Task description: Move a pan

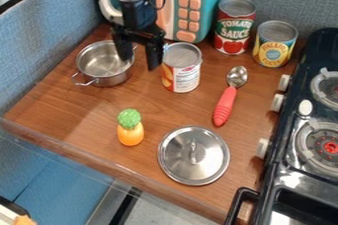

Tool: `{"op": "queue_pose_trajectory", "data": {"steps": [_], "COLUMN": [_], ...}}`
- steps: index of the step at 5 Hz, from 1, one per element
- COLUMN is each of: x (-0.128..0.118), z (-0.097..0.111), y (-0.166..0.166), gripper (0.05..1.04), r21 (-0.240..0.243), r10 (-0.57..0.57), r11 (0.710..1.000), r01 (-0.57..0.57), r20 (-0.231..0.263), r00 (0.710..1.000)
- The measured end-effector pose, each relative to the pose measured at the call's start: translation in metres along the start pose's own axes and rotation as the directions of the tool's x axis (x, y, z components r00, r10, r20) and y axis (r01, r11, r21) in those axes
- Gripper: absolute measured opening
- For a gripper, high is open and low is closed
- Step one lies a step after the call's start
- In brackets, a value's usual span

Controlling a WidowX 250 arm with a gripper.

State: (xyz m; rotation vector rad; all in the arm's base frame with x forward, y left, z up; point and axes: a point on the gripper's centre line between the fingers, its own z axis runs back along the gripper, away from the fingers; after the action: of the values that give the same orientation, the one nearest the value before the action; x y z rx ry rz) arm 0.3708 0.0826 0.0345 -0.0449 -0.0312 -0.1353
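- Positioning looks like the step in hand: the black two-finger gripper (139, 63) hangs at the right-hand side of the small silver metal pan with looped handles (99, 63), at the back left of the brown wooden tabletop (82, 113).
- The jaws are spread, one over the pan's inside near the rim, the other outside it, in the gap before the squat can with a white, red and orange label (182, 68). Nothing appears to be pinched between them; whether either one touches the metal, I cannot tell.
- Done, as I judge it: the approach, or most of it, since the pan's wall seems to lie between the two sides of the grasp.
- Left to do: close on the wall, lift or slide the pan, set it down elsewhere and let go. The pan sits upright on the wood, so the carrying part is not yet under way.
- The task names no goal. The black toy stove with round burners (322, 140) and the bare wood in front of the pan both seem possible places.
- Overall I would call it early: lined up, not gripped. The silver round lid (194, 156) lies apart, near the front edge, so it should not hinder the lift.
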Motion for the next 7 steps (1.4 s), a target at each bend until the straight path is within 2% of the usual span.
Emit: {"op": "queue_pose_trajectory", "data": {"steps": [1,2,3,4,5,6,7], "x": [0.013,0.01,0.001,-0.002,-0.005,-0.004,0.002], "z": [-0.014,-0.036,-0.053,-0.054,-0.054,-0.053,-0.031], "y": [0.014,0.026,0.039,0.041,0.039,0.038,0.046], "gripper": [1.001,1.001,0.945,0.659,0.338,0.155,0.085], "r21": [0.037,0.048,0.076,0.095,0.091,0.084,0.087], "r10": [0.008,0.046,0.092,0.1,0.107,0.129,0.18], "r11": [0.999,0.998,0.994,0.992,0.991,0.989,0.981], "r01": [-0.007,-0.043,-0.083,-0.088,-0.096,-0.119,-0.174], "r20": [-0.018,-0.068,-0.119,-0.128,-0.128,-0.118,-0.061], "r00": [1.0,0.997,0.989,0.987,0.986,0.985,0.982]}}
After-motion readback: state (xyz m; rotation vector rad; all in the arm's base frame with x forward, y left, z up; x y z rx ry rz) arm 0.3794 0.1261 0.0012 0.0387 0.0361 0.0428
